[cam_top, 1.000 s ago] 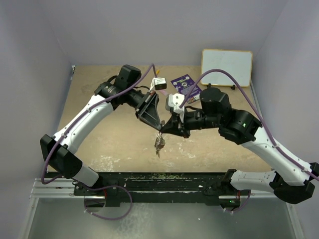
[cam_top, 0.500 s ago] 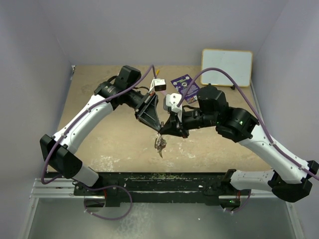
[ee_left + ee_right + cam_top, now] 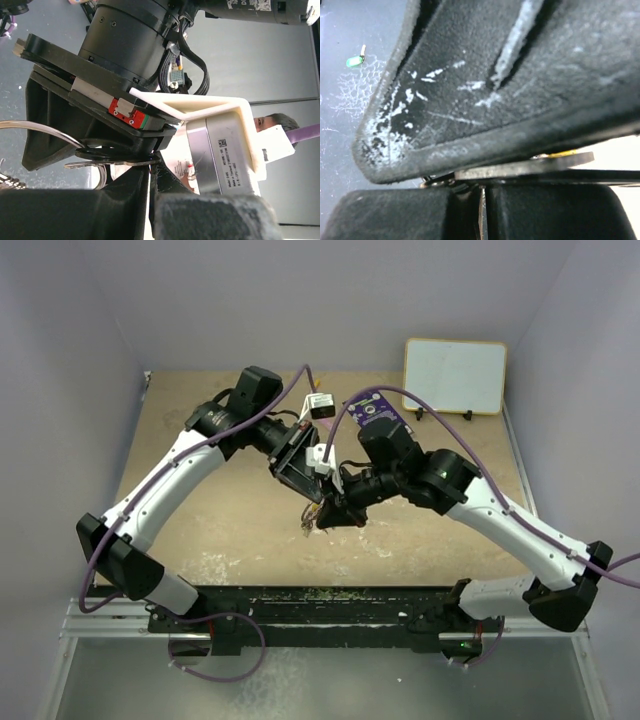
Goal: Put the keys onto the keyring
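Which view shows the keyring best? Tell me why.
Left wrist: the keyring shows as a clear silvery wire arc. From top external it is too small to make out; the right wrist shows only a flat metal edge, no ring.

The keyring (image 3: pixel 50 131) is thin, bright metal wire with a polished gleam, and a key (image 3: pixel 530 167) shows a flat blade of duller grey metal. The left gripper (image 3: pixel 311 500) has fingers (image 3: pixel 470 95) of matt black, rubbery-looking material, scuffed all over with whitish scratches, while the bracket (image 3: pixel 200 107) on the other wrist is smooth matt white plastic. The table (image 3: pixel 220 530) looks matt, tan and rough-grained, and the purple card (image 3: pixel 372 410) lying on it looks smooth.
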`<act>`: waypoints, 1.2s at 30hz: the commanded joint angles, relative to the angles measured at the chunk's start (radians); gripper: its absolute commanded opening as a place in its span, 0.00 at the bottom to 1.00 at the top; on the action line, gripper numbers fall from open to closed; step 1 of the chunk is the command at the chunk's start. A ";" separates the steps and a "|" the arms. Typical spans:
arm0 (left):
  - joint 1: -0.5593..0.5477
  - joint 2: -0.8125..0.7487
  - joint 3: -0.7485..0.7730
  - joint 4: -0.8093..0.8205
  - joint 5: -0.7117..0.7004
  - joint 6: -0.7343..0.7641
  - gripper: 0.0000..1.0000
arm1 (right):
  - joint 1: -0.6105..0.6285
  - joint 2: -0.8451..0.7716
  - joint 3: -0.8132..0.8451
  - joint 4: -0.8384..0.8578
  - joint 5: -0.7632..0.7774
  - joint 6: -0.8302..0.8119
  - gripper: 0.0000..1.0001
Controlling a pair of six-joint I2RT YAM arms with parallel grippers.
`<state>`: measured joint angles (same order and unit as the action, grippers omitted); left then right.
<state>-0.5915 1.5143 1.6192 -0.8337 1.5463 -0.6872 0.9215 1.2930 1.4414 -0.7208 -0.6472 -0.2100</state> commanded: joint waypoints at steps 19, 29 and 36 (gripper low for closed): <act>0.279 0.323 -0.015 0.967 0.176 -0.362 0.04 | 0.004 -0.337 -0.033 0.119 0.967 0.404 1.00; 0.287 0.509 -0.083 1.062 -0.013 -0.425 0.10 | -0.174 -0.148 0.050 0.040 1.172 0.709 1.00; 0.294 0.523 0.055 0.079 -0.391 0.416 0.21 | -0.186 -0.124 0.100 -0.002 1.194 0.756 1.00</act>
<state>-0.3031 2.0697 1.5818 -0.2935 1.3617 -0.7063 0.7372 1.1728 1.4681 -0.7174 0.4900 0.4770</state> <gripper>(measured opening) 0.196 0.995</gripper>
